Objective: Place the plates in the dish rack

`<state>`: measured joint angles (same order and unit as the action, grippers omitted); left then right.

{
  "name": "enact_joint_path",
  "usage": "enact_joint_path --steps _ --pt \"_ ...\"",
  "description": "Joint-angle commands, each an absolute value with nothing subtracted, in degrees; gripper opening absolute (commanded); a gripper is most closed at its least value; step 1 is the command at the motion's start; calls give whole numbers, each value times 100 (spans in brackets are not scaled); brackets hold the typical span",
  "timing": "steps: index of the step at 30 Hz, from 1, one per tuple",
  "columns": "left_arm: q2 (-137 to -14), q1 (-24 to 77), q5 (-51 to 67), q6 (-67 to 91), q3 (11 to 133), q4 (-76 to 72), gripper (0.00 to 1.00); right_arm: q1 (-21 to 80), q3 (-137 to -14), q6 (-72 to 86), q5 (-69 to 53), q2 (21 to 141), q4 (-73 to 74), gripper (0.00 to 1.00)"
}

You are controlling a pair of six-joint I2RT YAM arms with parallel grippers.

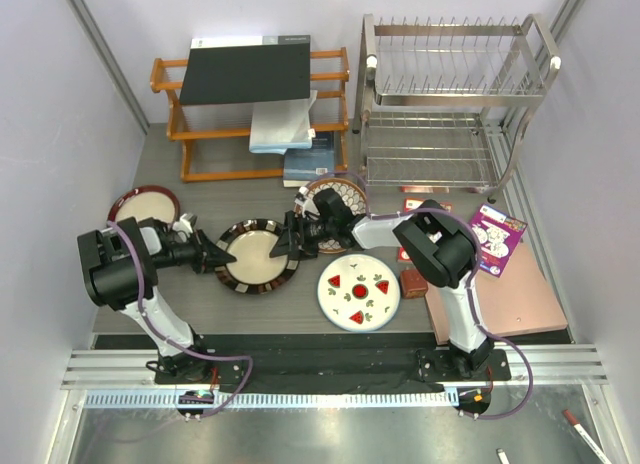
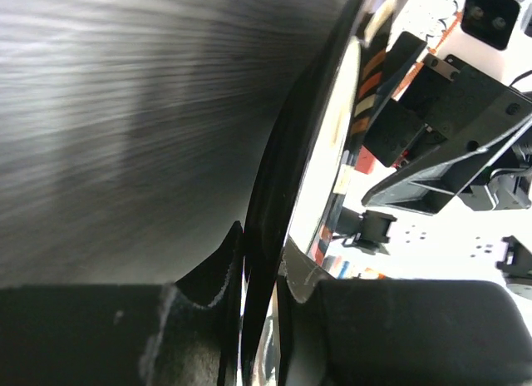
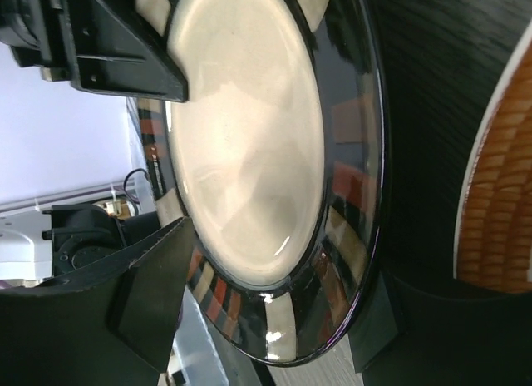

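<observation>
Rack status: the dish rack stands at the far right of the table. I see no plate in its upright slot wires or on its lower tier.
Plates counted: four, all on the table and outside the rack.
Plate being worked: the dark-rimmed plate with the beige centre, mid-table between the two arms.
Left gripper: clenched on that plate's left rim. The left wrist view shows the rim pinched between both fingers.
Right gripper: jaws apart, straddling the opposite rim, one finger over the face and one under it. I see no firm pinch there.
Lift: I cannot tell whether the plate is off the table.
Waiting plates: the maroon-rimmed cream plate is at far left beside the left arm. The brown petal-pattern plate is partly hidden by the right arm and is the nearest to the rack. The watermelon plate is at the front, just beside the small brown cube.
Progress, my judgement: none of the four is loaded, and this one is only at the pick-up stage. It has yet to be carried across and stood upright in a slot, and then the other three follow.
Clutter: an orange wooden shelf carrying a black folder and books, a red picture card and a purple card.
Writing: there is a pale strip on the folder's top edge and print on the purple card, both too small to read. No brand is legible on the arms or the rack.
</observation>
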<state>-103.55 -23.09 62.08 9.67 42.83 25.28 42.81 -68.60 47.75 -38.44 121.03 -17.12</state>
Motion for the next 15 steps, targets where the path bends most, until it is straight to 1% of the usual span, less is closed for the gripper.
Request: enact_joint_path --steps 1,5,11,13,14,15 --pt "-9757 -2224 6724 879 4386 2698 6 4377 -6987 4377 -3736 11778 -1495 73" --pt "-9650 -2197 6785 712 4517 2882 6 4368 -7066 4132 -3691 11593 -1240 75" --pt "-9677 -2188 7189 106 4834 3427 6 4342 -7022 4017 -3639 11479 -1169 75" --pt "-9712 -2171 7451 -269 5052 3856 6 4333 -7014 3982 -3639 11426 -1160 76" --pt "-9738 -2145 7531 -795 5167 4111 5 4333 -7022 3947 -3639 11408 -1151 76" --pt "-9851 -2136 7628 -1270 5325 4853 4 4324 -7031 3929 -3647 11382 -1151 76"
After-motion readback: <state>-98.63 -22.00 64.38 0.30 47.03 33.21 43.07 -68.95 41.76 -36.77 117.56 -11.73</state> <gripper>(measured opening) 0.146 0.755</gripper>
